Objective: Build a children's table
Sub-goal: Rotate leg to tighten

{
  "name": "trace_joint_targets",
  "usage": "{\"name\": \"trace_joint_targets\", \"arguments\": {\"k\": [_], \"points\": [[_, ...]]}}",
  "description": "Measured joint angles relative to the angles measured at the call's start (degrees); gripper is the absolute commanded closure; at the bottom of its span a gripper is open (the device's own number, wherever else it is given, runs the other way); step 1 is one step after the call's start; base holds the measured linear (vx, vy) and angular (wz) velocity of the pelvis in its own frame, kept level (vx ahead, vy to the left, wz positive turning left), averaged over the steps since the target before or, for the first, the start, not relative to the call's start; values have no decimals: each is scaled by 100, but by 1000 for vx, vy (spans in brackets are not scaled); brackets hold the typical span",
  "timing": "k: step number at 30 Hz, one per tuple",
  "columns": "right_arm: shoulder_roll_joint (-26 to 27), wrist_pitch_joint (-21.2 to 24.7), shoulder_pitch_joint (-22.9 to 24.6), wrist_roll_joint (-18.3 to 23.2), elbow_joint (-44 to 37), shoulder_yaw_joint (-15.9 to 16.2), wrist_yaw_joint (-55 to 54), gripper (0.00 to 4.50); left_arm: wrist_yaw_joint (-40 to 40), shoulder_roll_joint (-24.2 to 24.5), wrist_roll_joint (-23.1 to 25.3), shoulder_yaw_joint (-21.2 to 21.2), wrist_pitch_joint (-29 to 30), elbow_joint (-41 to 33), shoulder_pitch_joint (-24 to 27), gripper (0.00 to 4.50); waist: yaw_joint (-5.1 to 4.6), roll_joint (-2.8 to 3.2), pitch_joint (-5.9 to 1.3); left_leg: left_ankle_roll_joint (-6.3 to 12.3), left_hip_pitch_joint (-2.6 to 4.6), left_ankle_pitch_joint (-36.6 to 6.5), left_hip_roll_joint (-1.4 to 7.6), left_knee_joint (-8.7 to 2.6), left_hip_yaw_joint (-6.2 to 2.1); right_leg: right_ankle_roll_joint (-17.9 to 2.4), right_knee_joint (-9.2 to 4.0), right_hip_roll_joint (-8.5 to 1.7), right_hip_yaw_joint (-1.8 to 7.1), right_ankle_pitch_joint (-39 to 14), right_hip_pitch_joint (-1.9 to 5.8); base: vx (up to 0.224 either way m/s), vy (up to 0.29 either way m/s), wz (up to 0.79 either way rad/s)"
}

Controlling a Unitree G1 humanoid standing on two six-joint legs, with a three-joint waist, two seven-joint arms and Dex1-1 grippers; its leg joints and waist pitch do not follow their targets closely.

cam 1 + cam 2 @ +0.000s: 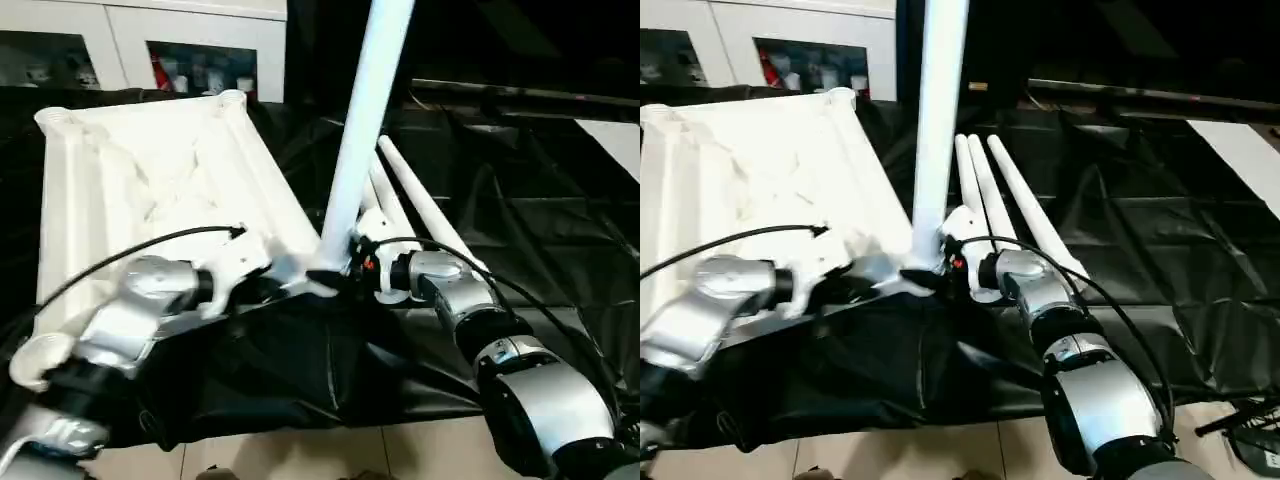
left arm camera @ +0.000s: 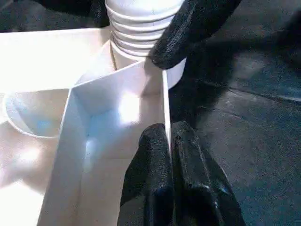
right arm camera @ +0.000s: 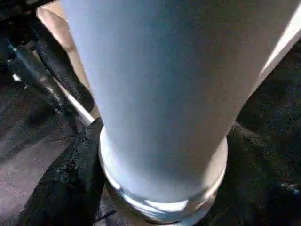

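The children's table top lies ribbed underside up on the black-draped work table. One white leg stands nearly upright at the top's near right corner, its threaded end at the corner socket. My right gripper is shut around the base of this leg, with a black finger pressed against the threads. My left gripper is shut on the thin rim wall of the top just beside that corner. Three more legs lie side by side on the drape behind my right arm.
The black drape hangs over the near edge of the work table above a tiled floor. White cabinets with glass doors stand behind the top. A white sheet lies at the far right.
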Motion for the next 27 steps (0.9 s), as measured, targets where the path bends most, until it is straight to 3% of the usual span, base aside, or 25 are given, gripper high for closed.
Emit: {"name": "trace_joint_targets", "arguments": {"k": [9,16,21,24,27], "points": [[-59,-4,103,91,-96,-1,365,100,-181,88,-78,18,-26,-1,16,450,25,-5,0,30,-19,14,1,1,-1,-11,4,0,-5,-7,-3,0,0,0],[-64,1,158,124,-159,-2,462,158,-198,104,-93,14,-35,1,21,450,35,-8,-2,29,-18,14,3,6,-1,-11,9,0,-5,-7,-3,0,0,0],[-61,20,212,145,-222,-2,451,172,-199,103,-96,7,-35,0,22,450,42,-8,-2,29,-18,14,2,6,-1,-11,10,0,-5,-7,-3,0,0,0],[-17,44,250,196,-233,-17,339,172,-190,98,-95,13,-13,12,21,450,37,-10,-3,29,-15,15,3,6,-1,-11,13,0,-5,-7,-2,0,0,0],[200,150,243,190,-167,-105,-512,173,111,-92,31,24,74,202,-84,450,-8,-17,-8,22,14,23,3,7,0,-14,21,1,-2,-1,16,0,0,0]]}}
